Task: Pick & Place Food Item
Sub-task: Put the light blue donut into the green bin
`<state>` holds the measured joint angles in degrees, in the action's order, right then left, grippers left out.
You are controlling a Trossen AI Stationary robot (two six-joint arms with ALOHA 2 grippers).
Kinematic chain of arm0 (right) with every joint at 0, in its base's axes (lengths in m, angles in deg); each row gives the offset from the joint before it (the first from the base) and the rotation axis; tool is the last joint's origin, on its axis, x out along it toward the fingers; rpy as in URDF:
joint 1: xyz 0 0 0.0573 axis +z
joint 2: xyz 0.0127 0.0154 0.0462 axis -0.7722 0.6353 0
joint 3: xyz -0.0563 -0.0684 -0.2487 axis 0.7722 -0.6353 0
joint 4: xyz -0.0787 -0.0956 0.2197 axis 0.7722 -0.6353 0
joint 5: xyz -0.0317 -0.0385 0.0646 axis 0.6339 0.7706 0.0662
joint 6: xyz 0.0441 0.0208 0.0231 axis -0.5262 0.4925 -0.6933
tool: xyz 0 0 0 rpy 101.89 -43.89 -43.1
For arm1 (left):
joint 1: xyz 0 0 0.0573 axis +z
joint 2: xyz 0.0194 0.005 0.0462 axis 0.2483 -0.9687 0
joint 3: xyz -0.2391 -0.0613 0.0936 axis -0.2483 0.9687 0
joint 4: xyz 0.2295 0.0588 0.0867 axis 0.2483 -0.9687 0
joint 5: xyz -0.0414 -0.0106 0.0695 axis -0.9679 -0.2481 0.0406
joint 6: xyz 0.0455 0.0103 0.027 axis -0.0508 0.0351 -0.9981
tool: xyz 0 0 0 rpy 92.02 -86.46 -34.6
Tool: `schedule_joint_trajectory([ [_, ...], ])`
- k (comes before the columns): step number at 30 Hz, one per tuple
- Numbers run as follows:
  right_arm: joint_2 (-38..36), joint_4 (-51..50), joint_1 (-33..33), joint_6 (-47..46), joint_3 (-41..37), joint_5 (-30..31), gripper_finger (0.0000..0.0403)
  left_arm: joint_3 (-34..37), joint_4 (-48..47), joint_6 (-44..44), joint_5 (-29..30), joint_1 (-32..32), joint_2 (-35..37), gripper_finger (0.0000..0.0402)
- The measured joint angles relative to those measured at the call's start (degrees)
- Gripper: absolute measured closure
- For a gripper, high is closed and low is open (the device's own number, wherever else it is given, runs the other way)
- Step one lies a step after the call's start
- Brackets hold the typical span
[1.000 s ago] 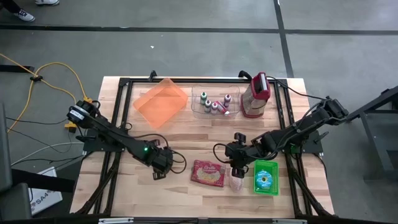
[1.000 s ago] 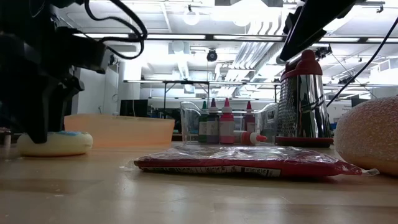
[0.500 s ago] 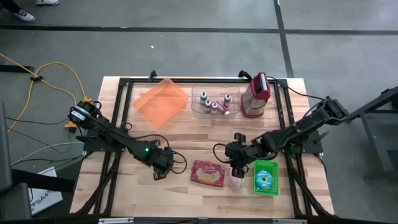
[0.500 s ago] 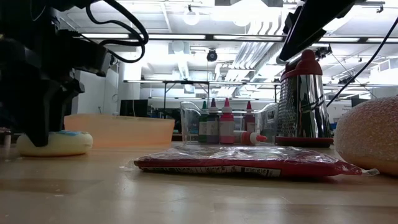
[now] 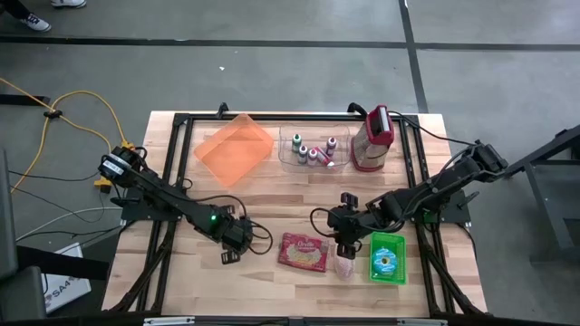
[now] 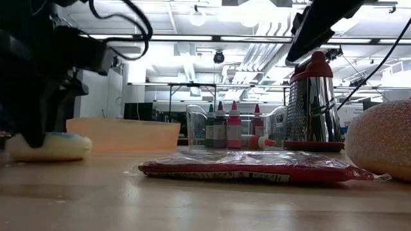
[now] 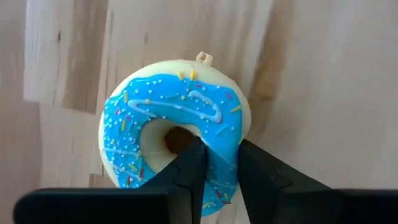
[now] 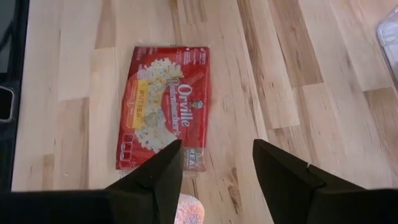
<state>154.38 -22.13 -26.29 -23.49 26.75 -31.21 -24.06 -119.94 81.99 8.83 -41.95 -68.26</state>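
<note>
**Operator:** Grip first. The left gripper [image 7: 214, 171] has its fingers pinched on one side of the doughnut [image 7: 176, 127], one finger in the hole, the other outside the ring. It looks best to finish squeezing before any lift, then rise straight, since a soft ring may twist out.

**Observer:** And the doughnut?

**Operator:** Pale dough, blue icing, coloured sprinkles, a white drizzle. It sits on the table [image 5: 272, 195] near the front left, well apart from the orange tray [image 5: 234, 148].

**Observer:** The other arm?

**Operator:** The right gripper [image 8: 214, 163] hangs half open, empty, over the popcorn packet [image 8: 164, 104].
</note>
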Motion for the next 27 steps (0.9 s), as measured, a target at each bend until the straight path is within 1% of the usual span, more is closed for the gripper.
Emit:
schedule_joint_trajectory([
  [3, 0.00, 1.60, -0.76, 0.02, 0.00, -0.80, 0.0220, -1.40, 0.03, -2.88, 0.20, 0.00, 0.49, 0.0326],
  [8, 0.00, 5.00, -1.59, 1.76, 0.00, -4.42, 0.0220, -5.16, 0.01, -9.75, 1.92, 0.00, 0.49, 0.0326],
  [12, 0.00, 7.69, -1.57, 2.48, 0.00, -4.86, 0.0220, -8.41, -0.60, -15.84, 5.08, -0.39, 0.49, 0.0326],
  [17, 0.00, 8.99, -1.57, 1.00, 0.00, -4.78, 0.0220, -12.76, -0.69, -23.31, 11.66, -2.09, 0.49, 0.0326],
  [20, 0.00, 9.51, -1.82, -1.04, 0.00, -4.82, 0.0220, -14.70, -0.51, -27.58, 17.32, -3.39, 0.49, 0.0326],
  [24, 0.00, 10.64, -2.61, -4.34, 0.00, -4.77, 0.0220, -16.21, -0.17, -30.61, 24.92, -4.88, 0.49, 0.0326],
  [27, 0.00, 12.90, -3.64, -6.22, 0.00, -4.79, 0.0220, -16.47, 1.67, -31.70, 27.08, -5.33, 0.49, 0.0326],
])
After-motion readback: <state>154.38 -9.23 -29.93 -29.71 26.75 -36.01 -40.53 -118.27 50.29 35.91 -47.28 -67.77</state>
